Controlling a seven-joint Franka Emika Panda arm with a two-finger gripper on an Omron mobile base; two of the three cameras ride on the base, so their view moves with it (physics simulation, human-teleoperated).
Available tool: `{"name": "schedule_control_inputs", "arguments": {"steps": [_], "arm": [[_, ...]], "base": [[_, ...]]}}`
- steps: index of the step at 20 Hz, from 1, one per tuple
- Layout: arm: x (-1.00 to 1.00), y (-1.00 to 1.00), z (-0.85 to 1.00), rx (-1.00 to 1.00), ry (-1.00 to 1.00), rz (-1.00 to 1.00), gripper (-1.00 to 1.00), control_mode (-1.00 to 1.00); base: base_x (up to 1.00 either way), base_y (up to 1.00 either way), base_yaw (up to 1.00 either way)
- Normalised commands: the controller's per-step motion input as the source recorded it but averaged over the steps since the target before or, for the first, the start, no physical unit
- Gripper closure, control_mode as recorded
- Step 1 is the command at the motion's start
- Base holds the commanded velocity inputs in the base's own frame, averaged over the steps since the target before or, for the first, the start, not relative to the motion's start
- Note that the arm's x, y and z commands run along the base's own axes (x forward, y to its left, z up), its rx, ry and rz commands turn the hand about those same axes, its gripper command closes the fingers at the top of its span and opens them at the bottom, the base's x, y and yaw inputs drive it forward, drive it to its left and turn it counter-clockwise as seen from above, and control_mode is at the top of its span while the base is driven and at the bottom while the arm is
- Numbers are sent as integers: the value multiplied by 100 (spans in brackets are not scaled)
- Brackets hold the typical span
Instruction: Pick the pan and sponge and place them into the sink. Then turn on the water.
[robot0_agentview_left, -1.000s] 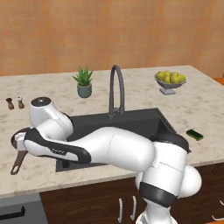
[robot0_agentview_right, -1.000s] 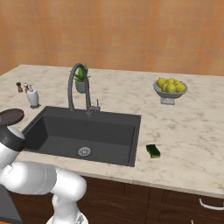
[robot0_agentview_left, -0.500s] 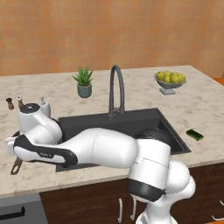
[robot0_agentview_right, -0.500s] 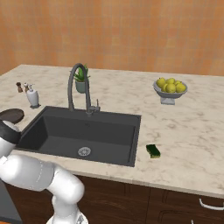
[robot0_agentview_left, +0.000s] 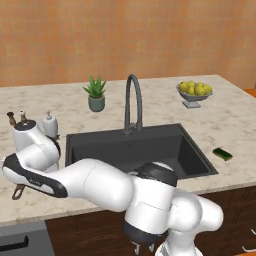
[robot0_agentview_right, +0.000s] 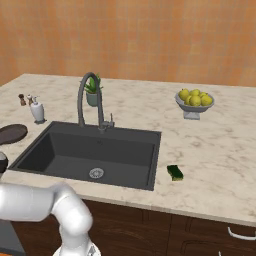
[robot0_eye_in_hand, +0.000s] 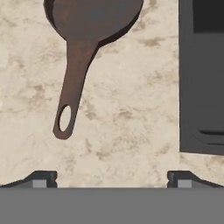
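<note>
Claw is wide open and empty, tips well apart, hanging over bare counter left of the sink. Pan lies flat on the counter near its left end, just beside the sink's left rim; the handle with the hanging hole reaches toward the claw, but sits off to one side of the gap between the tips, not centred. Sponge is on the counter close to the sink's right front corner, well apart from the pan. Basin looks empty, nothing running from the faucet, so neither item is placed yet.

Risks, as I judge them:
- Straight descent from here would probably land on stone beside the handle. Needs a sideways shift first.
- Handle is thin and low, so a finger could clip and spin the pan rather than straddle it.
- Gripping far out near the hole puts the pan body on a long lever, likely to droop or twist in the pads when lifted.
- Soap dispenser and small shakers stand behind the pan, and the wrist is close to them in the left base view.

No brands, labels or readable writing anywhere.
</note>
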Motion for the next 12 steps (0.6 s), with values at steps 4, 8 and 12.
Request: {"name": "schedule_control_inputs", "arguments": {"steps": [4,8,12], "arm": [[23,0,-28,1,0,0,-100,-100],[25,16,-21,0,0,0,-100,-100],[21,24,-23,0,0,0,-100,-100]], "base": [[0,0,0],[0,0,0],[0,0,0]]}}
